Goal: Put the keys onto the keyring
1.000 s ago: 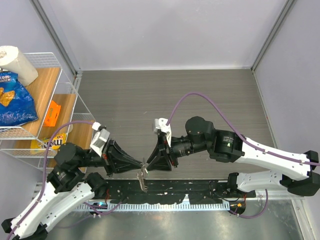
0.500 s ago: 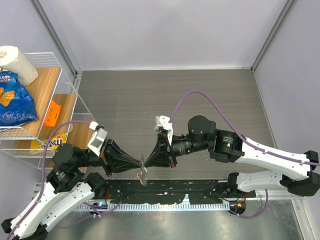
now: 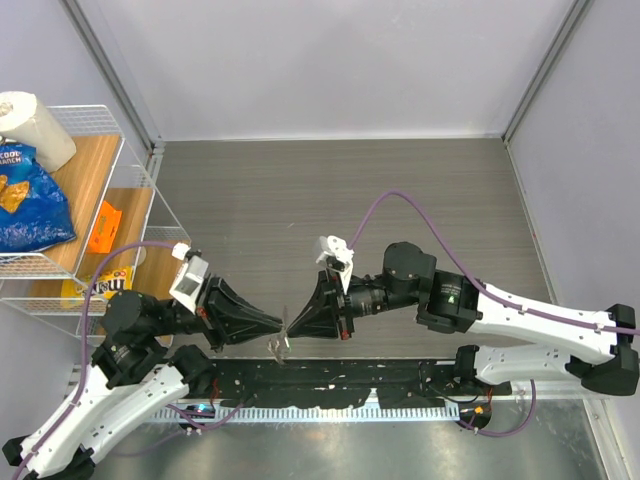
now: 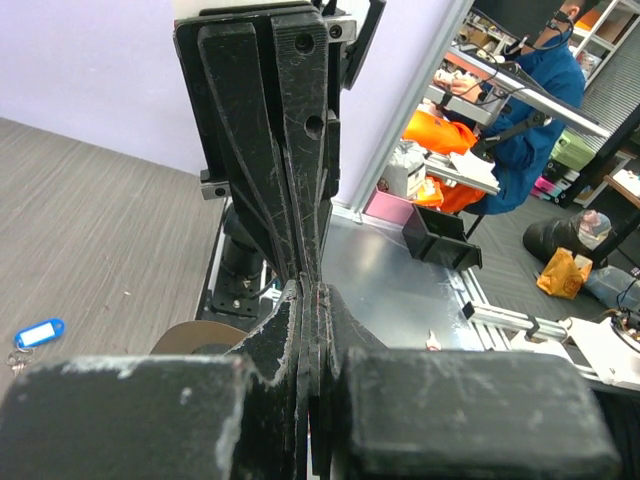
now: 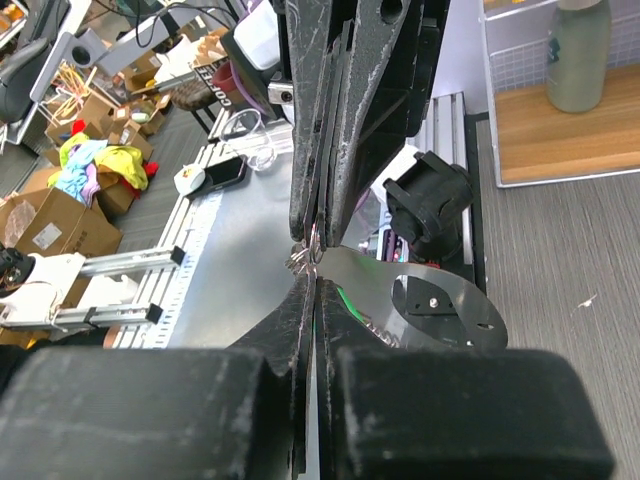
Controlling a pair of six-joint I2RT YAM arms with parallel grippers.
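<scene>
The grey wood-grain surface (image 3: 300, 180) is stretching back between pale walls, and a white wire shelf (image 3: 135, 175) is standing along its left edge, carrying a blue chip bag (image 3: 28, 200), a paper towel roll (image 3: 28, 122), an orange packet (image 3: 104, 228) and a yellow packet (image 3: 100, 285). The left arm (image 3: 120, 370) and the right arm (image 3: 500, 310) are both reaching toward the middle of the near edge, pointing at each other so that their black fingers are meeting tip to tip just behind the dark rail (image 3: 330, 375) at the front. A purple cable (image 3: 400, 198) is arching over the right arm. The left gripper (image 3: 275, 324) is clenched, its fingers pressing flat together with no gap in its wrist view. The right gripper (image 3: 293, 322) is clenched likewise, its fingers forming one closed wedge in its own wrist view. Where the two sets of tips are touching, a small silver metal piece (image 5: 302, 262) is sitting pinched, with a bit of it hanging just below the tips in the overhead view. It is too small to tell whether it is ring or key, but the left gripper is grasping it. The blue-tagged key (image 4: 38, 333) is lying flat on the surface at the left edge of the left wrist view, well apart from both grippers.
</scene>
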